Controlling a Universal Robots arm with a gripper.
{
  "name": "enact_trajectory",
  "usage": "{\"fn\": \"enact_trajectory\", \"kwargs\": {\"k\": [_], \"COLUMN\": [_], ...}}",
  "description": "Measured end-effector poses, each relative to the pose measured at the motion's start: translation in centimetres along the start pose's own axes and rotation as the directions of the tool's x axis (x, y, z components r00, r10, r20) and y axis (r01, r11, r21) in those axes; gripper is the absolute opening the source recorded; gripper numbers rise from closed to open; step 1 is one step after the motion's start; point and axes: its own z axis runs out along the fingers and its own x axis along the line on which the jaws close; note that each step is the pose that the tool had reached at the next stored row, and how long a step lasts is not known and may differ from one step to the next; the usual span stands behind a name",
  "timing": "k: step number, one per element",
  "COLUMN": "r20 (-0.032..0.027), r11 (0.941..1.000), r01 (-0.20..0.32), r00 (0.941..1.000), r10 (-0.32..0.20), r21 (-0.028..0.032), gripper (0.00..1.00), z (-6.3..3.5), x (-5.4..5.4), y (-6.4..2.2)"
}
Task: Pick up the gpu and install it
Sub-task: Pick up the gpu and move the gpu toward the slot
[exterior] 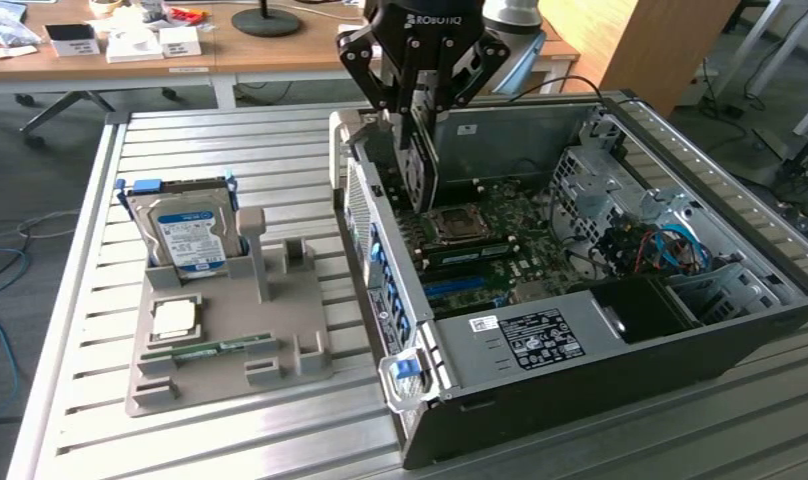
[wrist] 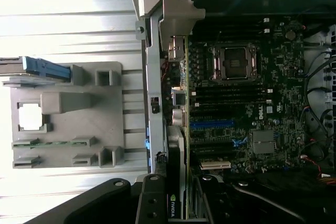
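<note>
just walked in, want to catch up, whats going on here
The arm's gripper is shut on the gpu, holding it on edge inside the open computer case, over the motherboard. Whether it sits in a slot I cannot tell. A hard drive stands in the gray holder beside the case.

the gripper [wrist: 177, 195] clamps the gpu [wrist: 176, 153] edge-on, just inside the open case [wrist: 155, 77] wall, above the motherboard [wrist: 247, 108]. outside the case, a grey tray [wrist: 105, 124] holds a drive [wrist: 44, 67], chip [wrist: 30, 116] and memory stick [wrist: 47, 142].
</note>
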Motion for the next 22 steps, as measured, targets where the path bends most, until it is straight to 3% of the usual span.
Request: {"fn": "enact_trajectory", "kwargs": {"k": [22], "r20": [0.0], "r11": [1.0], "r01": [0.0], "r00": [1.0], "r10": [0.0], "r21": [0.0], "gripper": [0.27], "z": [0.04], "x": [-1.1], "y": [0.08]}}
